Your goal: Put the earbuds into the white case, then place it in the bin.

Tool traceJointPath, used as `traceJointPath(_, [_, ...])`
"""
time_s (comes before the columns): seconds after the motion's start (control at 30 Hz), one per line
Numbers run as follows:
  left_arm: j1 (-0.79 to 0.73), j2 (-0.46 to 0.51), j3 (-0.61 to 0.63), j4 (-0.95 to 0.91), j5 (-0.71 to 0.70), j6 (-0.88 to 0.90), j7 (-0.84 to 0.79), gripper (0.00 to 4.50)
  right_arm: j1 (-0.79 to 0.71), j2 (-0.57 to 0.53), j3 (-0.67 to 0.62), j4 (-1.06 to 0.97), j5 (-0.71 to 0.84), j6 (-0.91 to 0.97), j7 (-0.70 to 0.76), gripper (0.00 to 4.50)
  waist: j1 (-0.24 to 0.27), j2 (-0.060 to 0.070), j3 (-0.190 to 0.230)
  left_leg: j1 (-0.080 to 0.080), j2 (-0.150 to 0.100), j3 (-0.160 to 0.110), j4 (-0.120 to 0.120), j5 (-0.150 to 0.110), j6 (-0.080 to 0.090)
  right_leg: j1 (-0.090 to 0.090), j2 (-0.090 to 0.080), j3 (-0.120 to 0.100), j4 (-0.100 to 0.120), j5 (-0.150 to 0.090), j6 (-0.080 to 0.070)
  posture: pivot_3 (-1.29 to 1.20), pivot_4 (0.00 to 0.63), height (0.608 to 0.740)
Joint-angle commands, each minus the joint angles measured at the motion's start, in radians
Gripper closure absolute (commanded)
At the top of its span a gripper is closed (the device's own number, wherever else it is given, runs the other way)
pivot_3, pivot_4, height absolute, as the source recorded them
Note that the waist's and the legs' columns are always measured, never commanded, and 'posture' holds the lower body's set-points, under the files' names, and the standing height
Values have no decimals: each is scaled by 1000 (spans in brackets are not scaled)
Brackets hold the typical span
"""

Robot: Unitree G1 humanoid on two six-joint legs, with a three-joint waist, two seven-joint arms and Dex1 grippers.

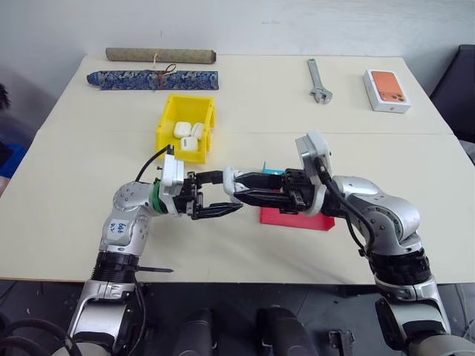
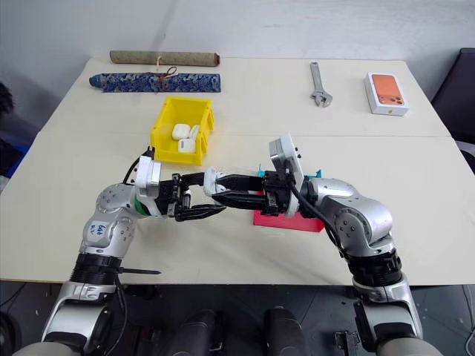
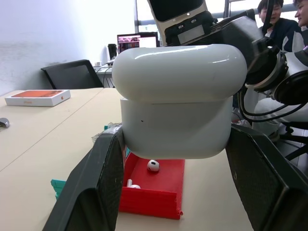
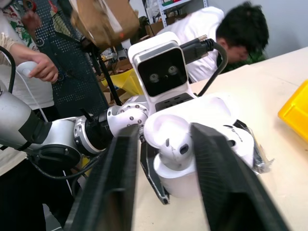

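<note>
Case (image 3: 175, 108) clamped by left end effector (image 1: 215, 195), earbuds (image 3: 153, 165) partly hidden beneath

Both tools meet mid-surface (image 2: 245, 104): left tool (image 2: 215, 194) clamps the case (image 2: 211, 180), right tool (image 2: 223, 190) right up against it. Red tray (image 2: 286, 220) underneath, yellow bin (image 2: 182, 127) with cases at 11 o'clock, wrench (image 2: 320, 83) and orange-topped box (image 2: 387, 93) at 1–2.

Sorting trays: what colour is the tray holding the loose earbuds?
Red tray, clearest in the left wrist view.
</note>
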Motion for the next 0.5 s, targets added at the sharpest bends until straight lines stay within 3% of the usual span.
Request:
traceJointPath(0.03, [-18, -18, 18, -54, -38, -29, -4, 1754, 2, -56, -28, -47, 61, 50, 34, 1399, 0, 0, 0, 0, 0, 0, 0, 0, 0, 0, 0, 0, 0, 0, 0, 0, 150, 740])
traceJointPath(0.13, [-14, -24, 22, -52, -36, -36, -3, 1754, -6, -105, -64, -66, 143, 121, 41, 440, 3, 0, 0, 0, 0, 0, 0, 0, 0, 0, 0, 0, -1, 0, 0, 0, 150, 740])
traceJointPath(0.37, [-31, -15, 25, -28, -11, -54, 0, 1754, 34, -273, -163, -77, 242, 212, 67, 440, 12, 0, 0, -1, 0, -1, 1, -1, 1, 1, 0, -1, -4, 0, 0, 0, 150, 740])
traceJointPath(0.5, [-54, 7, -7, -28, 59, -56, 33, 1754, -25, -286, -176, -29, 128, 82, 52, 1386, 9, 0, 0, -1, 0, 0, 1, 0, 1, 1, 0, 0, -3, 0, 0, 0, 150, 740])
